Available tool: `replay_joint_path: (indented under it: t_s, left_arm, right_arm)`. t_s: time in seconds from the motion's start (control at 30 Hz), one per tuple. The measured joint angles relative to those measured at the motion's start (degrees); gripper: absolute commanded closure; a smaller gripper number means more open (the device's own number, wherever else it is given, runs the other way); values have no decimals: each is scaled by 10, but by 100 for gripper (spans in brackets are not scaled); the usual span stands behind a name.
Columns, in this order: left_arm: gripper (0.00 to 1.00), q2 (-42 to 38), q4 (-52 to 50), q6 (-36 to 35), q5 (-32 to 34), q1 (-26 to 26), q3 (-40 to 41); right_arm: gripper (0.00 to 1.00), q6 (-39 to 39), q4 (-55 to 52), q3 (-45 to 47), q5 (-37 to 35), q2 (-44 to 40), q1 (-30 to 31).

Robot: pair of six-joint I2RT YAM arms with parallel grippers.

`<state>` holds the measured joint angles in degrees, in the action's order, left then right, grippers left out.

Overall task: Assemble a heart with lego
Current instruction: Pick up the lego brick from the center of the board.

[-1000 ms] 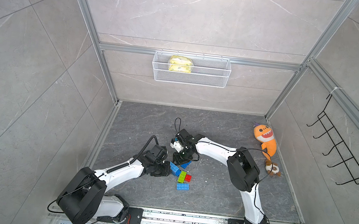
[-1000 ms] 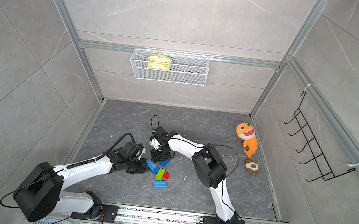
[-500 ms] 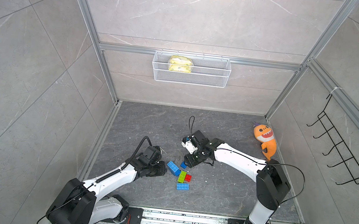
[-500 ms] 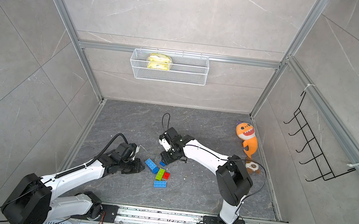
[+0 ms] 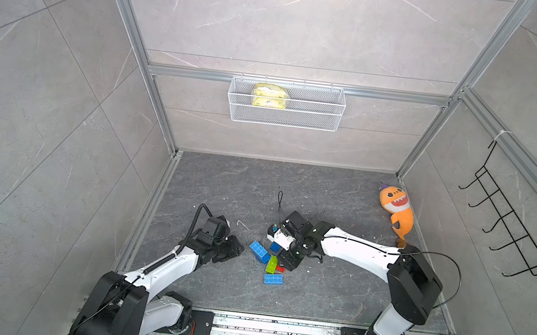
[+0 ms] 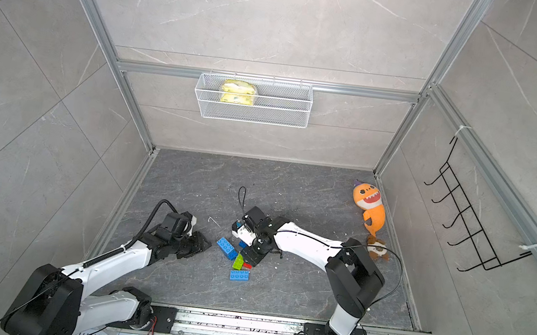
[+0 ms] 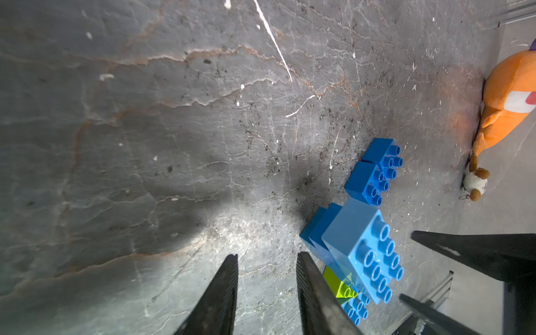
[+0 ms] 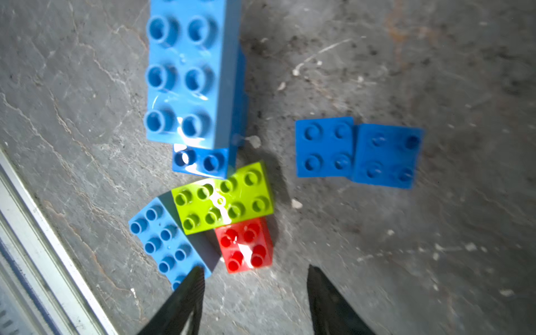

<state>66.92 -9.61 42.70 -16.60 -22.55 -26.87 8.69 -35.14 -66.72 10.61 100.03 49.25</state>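
Note:
The lego lie in a cluster on the dark floor in both top views. The heart [image 8: 203, 162] is a long light blue brick [image 8: 188, 72] stacked on a darker one, with a lime green brick [image 8: 223, 197], a small red brick [image 8: 245, 246] and a light blue brick [image 8: 165, 240] touching at its end. Two dark blue square bricks [image 8: 356, 150] lie side by side, apart from it. My right gripper [image 8: 254, 269] hangs open and empty just off the red brick. My left gripper [image 7: 266, 256] is open over bare floor beside the stacked blue brick [image 7: 362, 249].
An orange plush shark [image 5: 396, 210] lies at the floor's far right by the wall. A white wire basket [image 5: 286, 105] with a yellow pack hangs on the back wall. Black hooks [image 5: 507, 230] hang on the right wall. A metal rail [image 5: 276, 327] runs along the front.
Both grippers have opened. The right gripper has swung from behind the bricks to their right side. The left gripper has drawn back a little. The bricks lie where they were.

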Motion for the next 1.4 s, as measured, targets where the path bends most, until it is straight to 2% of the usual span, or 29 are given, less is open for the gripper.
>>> replay_joint_path:
  t_s: [0.43, 1.27, 1.4]
  left_arm:
    - [61, 11, 24, 4, -16, 1, 0]
    - [61, 28, 39, 9, -26, 4, 0]
    - [61, 28, 40, 9, -30, 5, 0]
  right_arm:
    - [45, 21, 1, -23, -10, 39, 14]
    - [52, 26, -12, -23, -27, 60, 21]
    - [60, 28, -13, -23, -31, 67, 21]
